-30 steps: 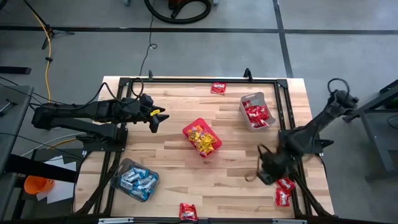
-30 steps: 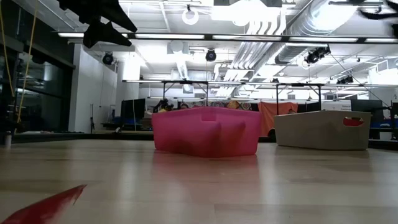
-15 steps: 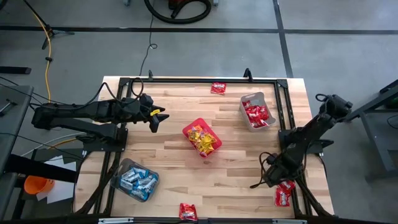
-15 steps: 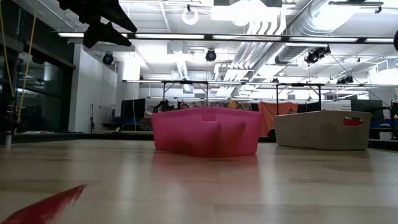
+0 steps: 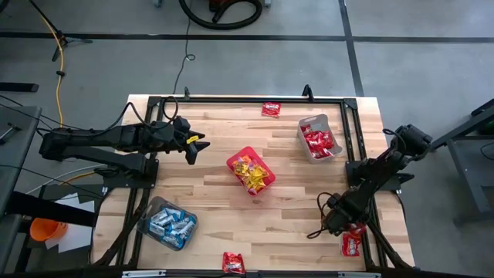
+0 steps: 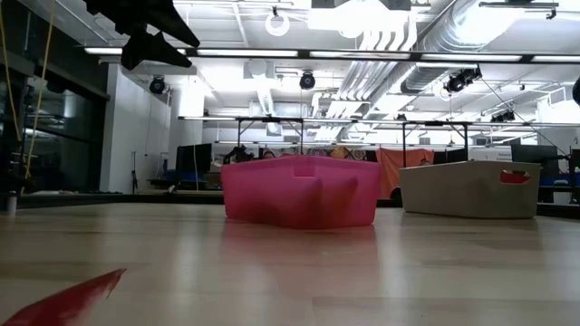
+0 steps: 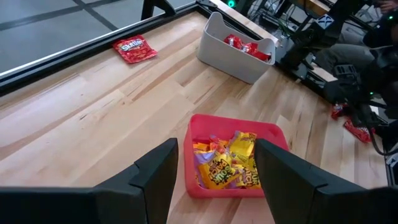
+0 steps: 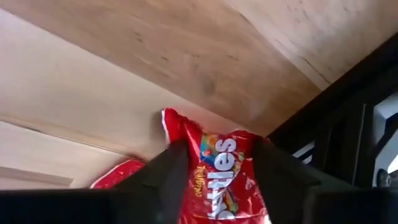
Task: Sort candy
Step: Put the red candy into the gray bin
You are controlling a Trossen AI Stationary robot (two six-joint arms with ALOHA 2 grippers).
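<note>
The right gripper [image 8: 214,171] is lowered over a red packet [image 8: 217,168], fingers spread astride it for pinching. The left gripper [image 7: 214,174] is parked over the bare table to the left of the red bin [image 7: 233,165], fingers spread.

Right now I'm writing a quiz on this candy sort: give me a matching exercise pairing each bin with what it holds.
Things:
1. red bin
2. grey tub
3. clear tub

Contents:
a. blue-and-white packets
b. red packets
c. yellow packets

Pairs: 1-c, 2-b, 3-a
</note>
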